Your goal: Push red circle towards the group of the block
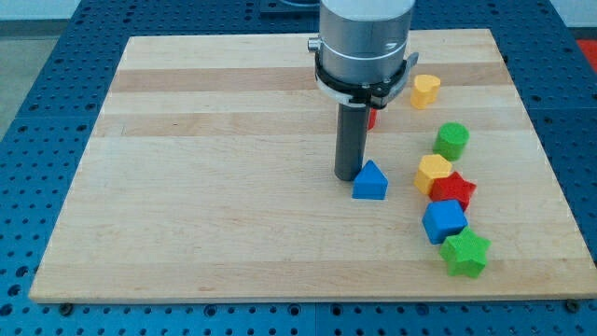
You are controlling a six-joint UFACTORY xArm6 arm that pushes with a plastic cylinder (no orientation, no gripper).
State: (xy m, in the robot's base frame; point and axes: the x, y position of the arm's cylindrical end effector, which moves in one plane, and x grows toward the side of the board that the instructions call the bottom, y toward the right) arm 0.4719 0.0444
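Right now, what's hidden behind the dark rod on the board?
A sliver of red peeks out at the rod's right edge, likely the red circle; most of it is covered, so its shape is unclear. My tip sits just left of the blue block.

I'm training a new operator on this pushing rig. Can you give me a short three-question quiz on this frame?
1. True or false: my tip is right beside the blue block.
2. Which block sits nearest the view's top? A) yellow block B) green star C) blue cube
3. Fill in: the red block is mostly hidden behind the ____.

Key: 1 true; 2 A; 3 rod
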